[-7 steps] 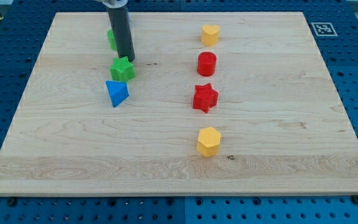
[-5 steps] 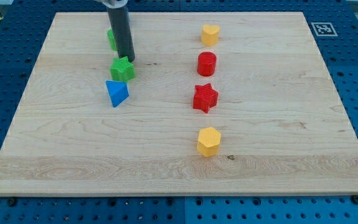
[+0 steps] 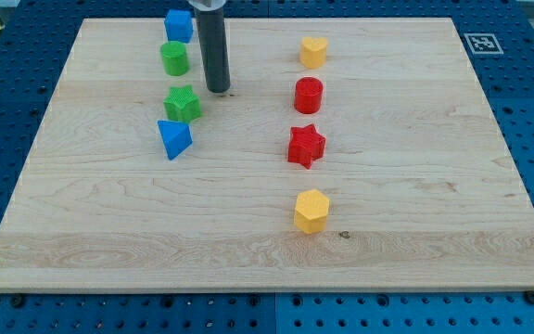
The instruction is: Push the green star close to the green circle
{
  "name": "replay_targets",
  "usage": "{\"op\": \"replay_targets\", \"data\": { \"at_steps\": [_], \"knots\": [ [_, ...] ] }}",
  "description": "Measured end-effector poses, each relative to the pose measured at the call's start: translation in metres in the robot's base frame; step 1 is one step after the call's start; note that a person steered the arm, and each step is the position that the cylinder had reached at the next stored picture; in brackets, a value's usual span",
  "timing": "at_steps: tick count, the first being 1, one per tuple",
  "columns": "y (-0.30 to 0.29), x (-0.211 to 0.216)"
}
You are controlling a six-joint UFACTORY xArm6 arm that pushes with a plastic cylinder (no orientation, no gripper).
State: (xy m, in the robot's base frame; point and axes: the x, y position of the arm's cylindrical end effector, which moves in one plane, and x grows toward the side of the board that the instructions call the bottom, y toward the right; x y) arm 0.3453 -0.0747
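The green star (image 3: 184,103) lies at the upper left of the wooden board (image 3: 415,213). The green circle (image 3: 175,57) stands just above it, a short gap between them. My rod comes down from the view's top, and my tip (image 3: 219,90) rests on the board to the right of the green star and lower right of the green circle, touching neither.
A blue triangle-like block (image 3: 174,138) touches the green star's lower left. A blue cube (image 3: 179,25) sits above the green circle. To the right stand a yellow block (image 3: 313,51), a red cylinder (image 3: 309,95), a red star (image 3: 306,146) and a yellow hexagon (image 3: 311,211).
My tip has moved right, away from the green star's upper right edge. The green circle and blue cube, hidden behind the rod before, now show. No block has moved.
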Motion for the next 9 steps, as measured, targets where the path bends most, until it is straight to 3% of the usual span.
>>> {"op": "replay_targets", "data": {
  "at_steps": [4, 6, 9],
  "knots": [
    [0.011, 0.047],
    [-0.015, 0.085],
    [-0.05, 0.094]
  ]
}}
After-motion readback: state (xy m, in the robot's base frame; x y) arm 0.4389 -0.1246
